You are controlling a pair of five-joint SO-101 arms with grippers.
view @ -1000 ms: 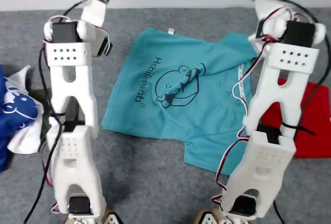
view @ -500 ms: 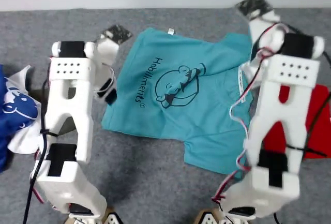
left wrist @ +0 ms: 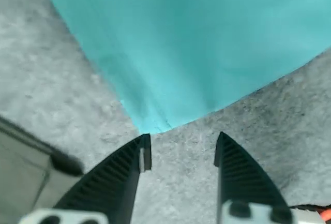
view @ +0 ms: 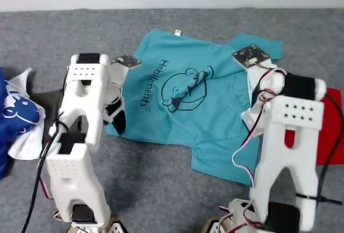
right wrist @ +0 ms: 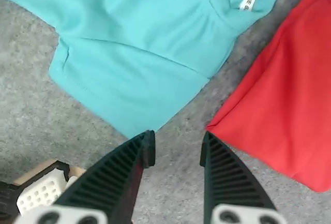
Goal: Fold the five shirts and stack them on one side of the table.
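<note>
Left gripper (left wrist: 181,149) lower, spread, empty

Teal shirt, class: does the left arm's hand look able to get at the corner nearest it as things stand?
Probably yes. The left hand is open just off a corner of the teal shirt, with only bare table between them.

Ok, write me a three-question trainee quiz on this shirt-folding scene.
1. True or false: the teal shirt lies unfolded.
2. Pick one: in the right wrist view, what lies beside the teal shirt's sleeve? A) a red shirt B) a yellow shirt C) a white towel
3. Fill in: the left arm's jaws stand ___ by the teal shirt's corner.

Key: 1 true; 2 A; 3 open.
</note>
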